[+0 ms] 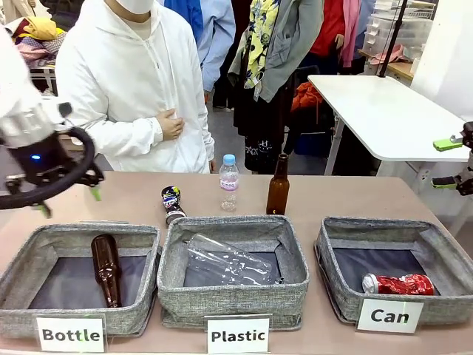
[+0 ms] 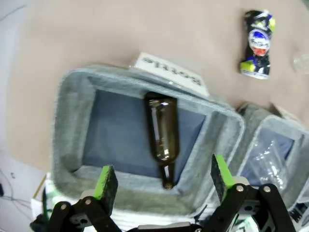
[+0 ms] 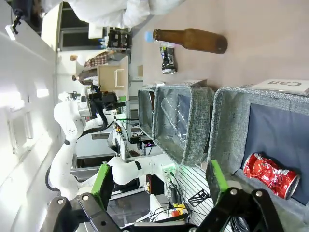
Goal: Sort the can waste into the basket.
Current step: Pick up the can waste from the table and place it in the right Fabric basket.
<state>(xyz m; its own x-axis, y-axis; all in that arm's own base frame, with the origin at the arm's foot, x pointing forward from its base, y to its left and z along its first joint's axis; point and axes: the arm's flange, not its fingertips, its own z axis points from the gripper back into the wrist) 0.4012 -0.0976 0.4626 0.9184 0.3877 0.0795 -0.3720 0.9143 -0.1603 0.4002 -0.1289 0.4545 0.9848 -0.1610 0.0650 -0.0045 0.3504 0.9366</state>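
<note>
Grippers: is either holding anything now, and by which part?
Nothing held. Left gripper open above the Bottle basket; right gripper open, empty. Red can lies in the Can basket, dark can on the table.

White basket labels read "Bottle" point(image 1: 71, 334), "Plastic" point(image 1: 237, 336) and "Can" point(image 1: 389, 316).

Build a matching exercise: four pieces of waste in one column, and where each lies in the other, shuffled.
1. red crushed can
2. dark printed can
3. lying brown bottle
4. crushed clear bottle

A. inside the Plastic basket
B. on the table, behind the baskets
C. inside the Can basket
D. inside the Bottle basket

Pairs: 1-C, 2-B, 3-D, 4-A
</note>
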